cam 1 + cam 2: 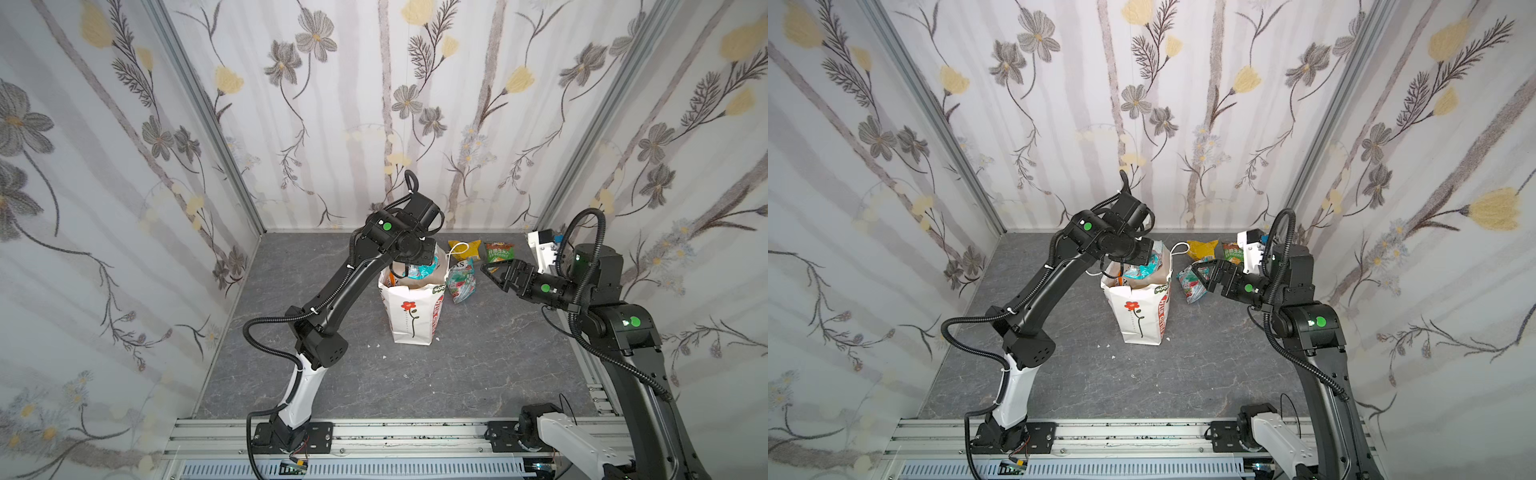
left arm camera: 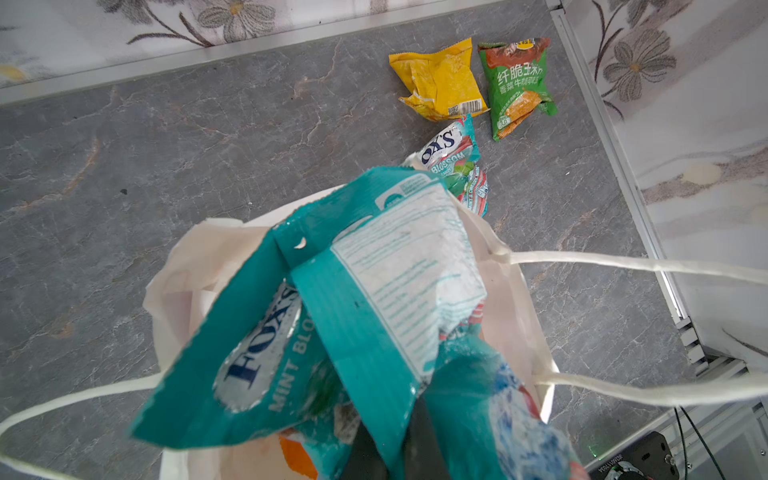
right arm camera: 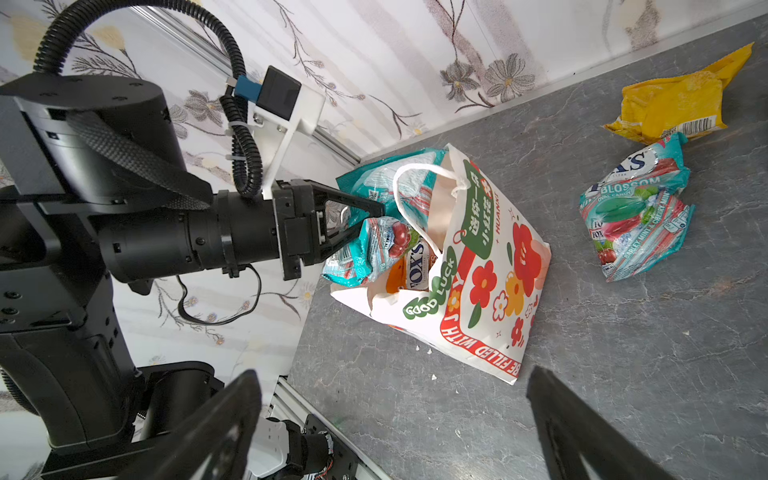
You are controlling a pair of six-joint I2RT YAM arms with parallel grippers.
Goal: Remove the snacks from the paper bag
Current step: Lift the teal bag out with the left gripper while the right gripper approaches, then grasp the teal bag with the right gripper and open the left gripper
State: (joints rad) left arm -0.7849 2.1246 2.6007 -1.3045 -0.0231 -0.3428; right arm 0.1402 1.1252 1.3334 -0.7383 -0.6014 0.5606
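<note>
In the right wrist view the left claw (image 3: pixel 371 216) is pinched tight on a crumpled teal foil packet (image 3: pixel 374 249) that sticks up out of the tall white paper carrier bag (image 3: pixel 490 291). The bag is directly beneath the claw. It stands upright on the grey marbled tabletop (image 1: pixel 457 374), its long axis vertical and its mouth facing the claw. A white cord handle (image 3: pixel 415 174) loops across the packet just beside the claw's fingers. An orange packet (image 3: pixel 395 278) sits deeper in the bag, below the claw. The right claw (image 1: pixel 496 274) is spread wide and holds nothing, pointing toward the bag. A white-teal foil packet (image 1: pixel 463 284) lies close to its tips. Beyond it, a yellow foil packet (image 2: pixel 440 79) and a green-and-red foil packet (image 2: pixel 519 83) lie side by side.
</note>
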